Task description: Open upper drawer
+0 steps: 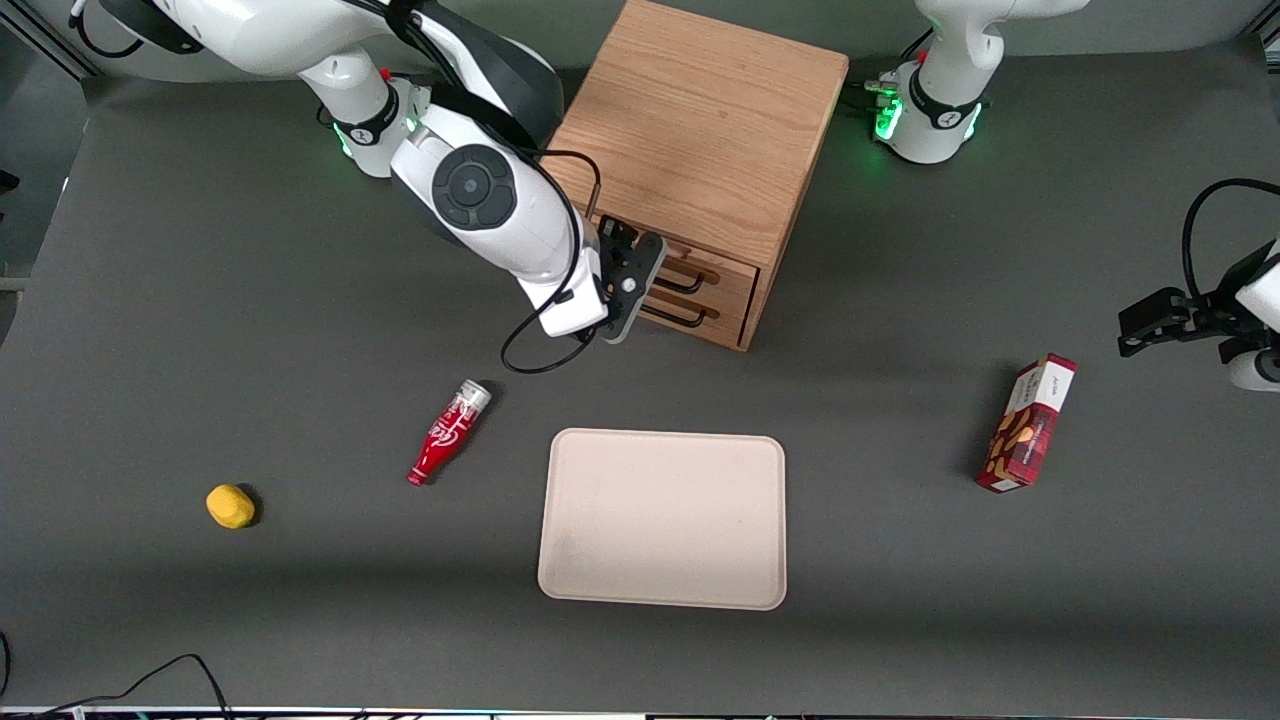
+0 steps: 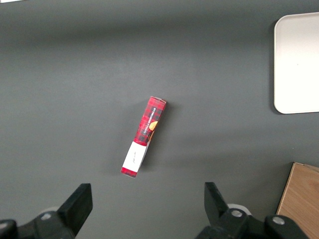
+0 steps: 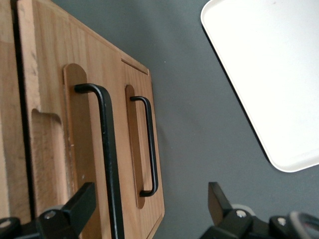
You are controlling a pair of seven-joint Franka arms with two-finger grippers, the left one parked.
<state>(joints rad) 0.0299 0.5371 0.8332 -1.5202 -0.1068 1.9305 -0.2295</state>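
Note:
The wooden cabinet [image 1: 705, 120] stands at the back middle of the table, with two drawers facing the front camera. The upper drawer [image 1: 728, 278] looks shut, and its black wire handle [image 1: 684, 282] runs across its front. In the right wrist view the upper drawer [image 3: 112, 69] and its handle [image 3: 106, 149] are close up, with the lower drawer's handle [image 3: 151, 144] beside it. My right gripper [image 1: 640, 285] is open, right in front of the drawer fronts. In the right wrist view the gripper [image 3: 150, 196] straddles the upper handle, which lies close to one finger [image 3: 82, 204], untouched.
A beige tray [image 1: 663, 518] lies nearer the front camera than the cabinet. A red bottle [image 1: 448, 432] and a yellow lump [image 1: 230, 506] lie toward the working arm's end. A red box [image 1: 1027, 424], also seen by the left wrist [image 2: 143, 136], stands toward the parked arm's end.

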